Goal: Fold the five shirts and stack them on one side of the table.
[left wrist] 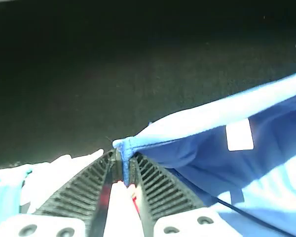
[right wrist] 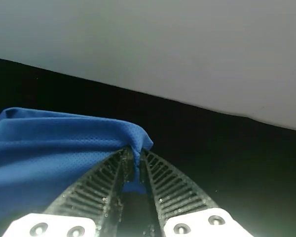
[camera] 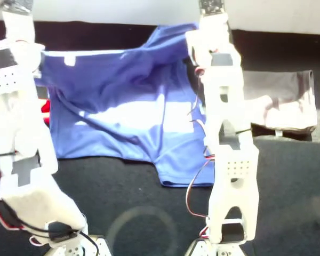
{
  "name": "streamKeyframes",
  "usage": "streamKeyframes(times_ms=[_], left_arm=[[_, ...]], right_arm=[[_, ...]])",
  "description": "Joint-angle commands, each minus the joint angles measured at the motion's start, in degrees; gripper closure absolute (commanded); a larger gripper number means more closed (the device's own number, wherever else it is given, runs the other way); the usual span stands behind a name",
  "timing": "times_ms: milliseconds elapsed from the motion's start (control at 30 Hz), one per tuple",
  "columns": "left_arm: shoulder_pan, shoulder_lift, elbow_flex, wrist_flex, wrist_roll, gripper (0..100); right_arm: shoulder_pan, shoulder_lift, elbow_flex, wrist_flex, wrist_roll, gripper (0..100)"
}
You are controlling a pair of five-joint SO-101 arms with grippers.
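Observation:
A blue shirt (camera: 122, 112) lies spread across the middle of the dark table (camera: 288, 186), its far edge lifted at both corners. My left gripper (left wrist: 122, 159) is shut on the shirt's far left corner (left wrist: 126, 145), with a white label (left wrist: 239, 135) showing on the cloth nearby. My right gripper (right wrist: 135, 160) is shut on the shirt's far right corner (right wrist: 133, 140), close to the table's back edge. In the high view the left arm (camera: 16, 106) stands along the left side and the right arm (camera: 224, 122) rises beside the shirt's right edge.
A folded grey and white garment (camera: 280, 104) lies at the right of the table. A bit of red cloth (camera: 45, 111) peeks out by the left arm. A pale wall (right wrist: 187, 49) runs behind the table. Bare dark tabletop spreads in front of the shirt.

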Motion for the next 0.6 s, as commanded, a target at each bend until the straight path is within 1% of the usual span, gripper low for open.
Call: streamKeyframes(times_ms=[0,67,233,367,467,567], left_arm=[[1.8,0.4,-0.66,-0.7,-0.09,99],[2.07,0.31,-0.75,1.93,-0.26,99],[2.15,-1.19,-3.3,15.65,-1.67,99],[2.77,-1.36,-4.7,24.62,-3.6,99],[3.12,-1.36,-4.7,29.89,-3.6,99],[2.86,-1.45,-4.62,32.97,-3.6,99]], right_arm=[[0.22,-1.71,-0.57,3.03,-0.18,99.2],[0.84,-3.38,-0.57,8.04,-0.18,99.2],[2.15,-9.71,-0.57,24.66,-0.18,99.2],[2.68,-13.41,-0.57,33.71,-0.18,99.2],[2.51,-15.6,-0.57,40.13,-0.09,99.2],[2.42,-17.63,-0.48,46.2,-0.09,99.2]])
